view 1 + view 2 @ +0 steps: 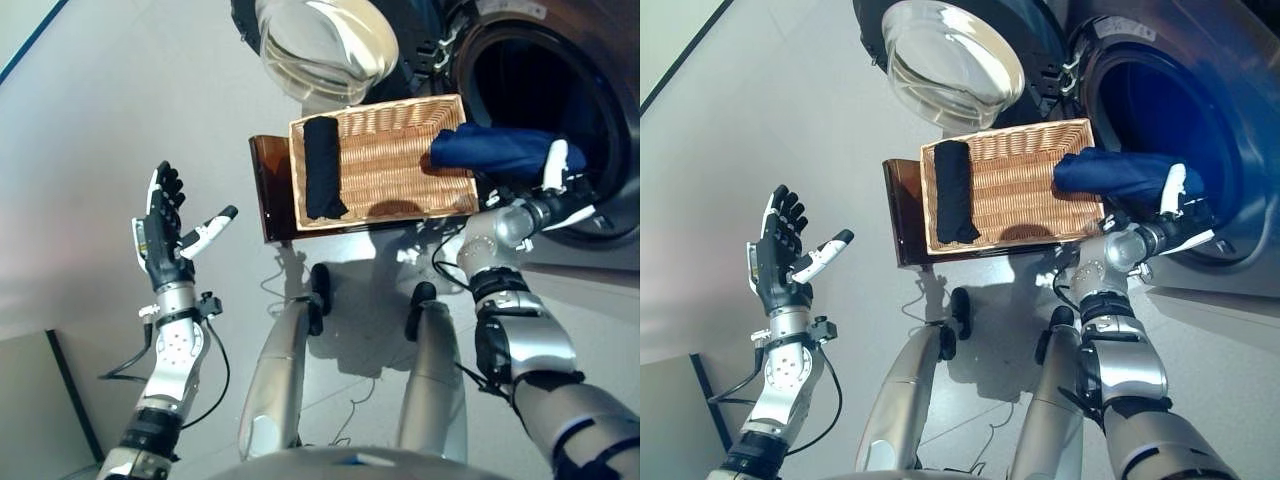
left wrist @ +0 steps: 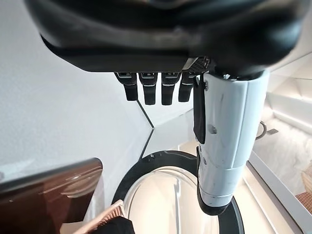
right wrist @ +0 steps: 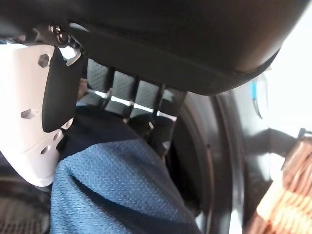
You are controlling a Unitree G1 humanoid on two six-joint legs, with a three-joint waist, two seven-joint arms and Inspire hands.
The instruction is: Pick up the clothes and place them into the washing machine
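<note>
The right hand (image 1: pixel 553 185) is clamped on a dark blue fabric garment (image 1: pixel 495 150), fingers and white-covered thumb curled round one end of the cloth at the rim of the washing machine's round drum opening (image 1: pixel 545 80). The garment stretches from that hand back over the right edge of a rectangular woven wicker basket (image 1: pixel 385 165), its far end lying inside the basket. A black folded garment (image 1: pixel 322 168) lies along the basket's left side. The basket rests on a dark brown glossy stand (image 1: pixel 265 190), just before the machine. The machine's round glass door (image 1: pixel 325 45) stands swung open, left of the drum. The left hand (image 1: pixel 165 235) is raised well apart from the basket, fingers straight and spread, holding nothing.
</note>
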